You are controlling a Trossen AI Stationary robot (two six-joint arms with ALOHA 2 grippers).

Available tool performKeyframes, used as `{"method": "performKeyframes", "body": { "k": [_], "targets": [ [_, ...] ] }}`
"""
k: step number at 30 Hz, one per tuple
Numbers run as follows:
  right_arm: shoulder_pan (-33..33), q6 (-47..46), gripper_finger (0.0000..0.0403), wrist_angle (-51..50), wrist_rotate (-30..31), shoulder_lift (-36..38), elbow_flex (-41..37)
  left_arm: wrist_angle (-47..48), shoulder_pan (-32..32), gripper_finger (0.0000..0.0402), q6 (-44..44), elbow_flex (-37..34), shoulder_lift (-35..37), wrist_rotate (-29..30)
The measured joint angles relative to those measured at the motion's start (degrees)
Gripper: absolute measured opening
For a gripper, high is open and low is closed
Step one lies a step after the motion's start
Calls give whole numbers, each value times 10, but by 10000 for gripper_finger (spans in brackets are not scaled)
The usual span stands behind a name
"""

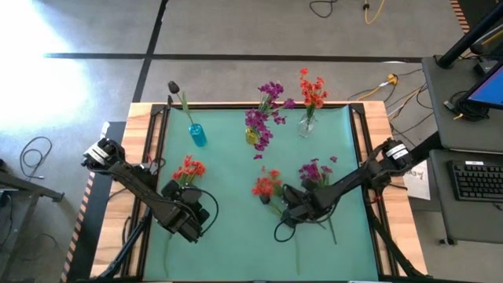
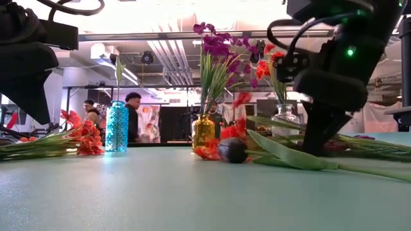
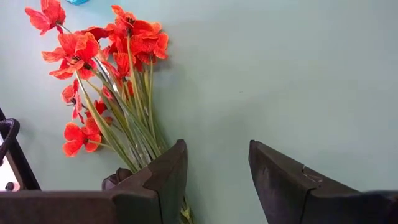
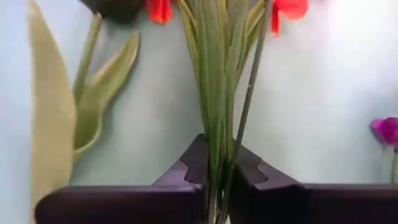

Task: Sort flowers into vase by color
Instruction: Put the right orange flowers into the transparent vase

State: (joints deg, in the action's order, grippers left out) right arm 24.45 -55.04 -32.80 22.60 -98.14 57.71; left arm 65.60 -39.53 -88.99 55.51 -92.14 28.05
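Note:
An orange-red flower bunch (image 1: pixel 267 185) lies on the teal mat at mid-table, and my right gripper (image 4: pixel 219 163) is shut on its green stems. A dark-budded flower (image 2: pixel 231 149) with broad leaves lies next to it. A purple bunch (image 1: pixel 316 170) lies just beyond my right gripper (image 1: pixel 292 209). At the left, a second orange-red bunch (image 3: pixel 106 74) lies on the mat. My left gripper (image 3: pixel 217 180) hovers open over its stem end, with the stems beside one finger and bare mat in the gap. My right gripper pinches several thin green stems (image 4: pixel 219 134) of the orange-red bunch between its two fingers, partway down from the blooms. The fingers (image 2: pixel 314 141) slant down from above, from the table's right. The bunch lies flat on the mat, its blooms toward the far edge.
Along the far edge stand a blue vase (image 1: pixel 196 134) with a dark bud, a yellow vase (image 1: pixel 252 136) with purple flowers and a clear vase (image 1: pixel 306 125) with orange-red flowers. Bare mat lies near the front edge. People stand in the room behind.

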Motion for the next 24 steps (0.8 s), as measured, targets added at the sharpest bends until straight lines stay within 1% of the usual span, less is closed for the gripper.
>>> {"method": "performKeyframes", "body": {
  "k": [3,9,13,15,20,22,24],
  "targets": [
    [0,-5,25,-2,8,21,0,0,0,158,0,0,0,0],
    [0,-2,25,1,70,80,0,-1,0,158,0,0,0,1],
    [2,22,26,9,95,121,0,-2,0,158,0,0,0,1],
    [12,37,26,23,117,141,0,-2,0,158,0,0,0,1],
    [49,121,22,137,200,183,-8,-7,0,158,0,0,0,1],
    [54,177,18,206,219,193,-14,-12,0,158,-2,0,0,1],
    [53,243,16,283,224,198,-23,-20,0,158,-2,0,0,1]
  ]
}}
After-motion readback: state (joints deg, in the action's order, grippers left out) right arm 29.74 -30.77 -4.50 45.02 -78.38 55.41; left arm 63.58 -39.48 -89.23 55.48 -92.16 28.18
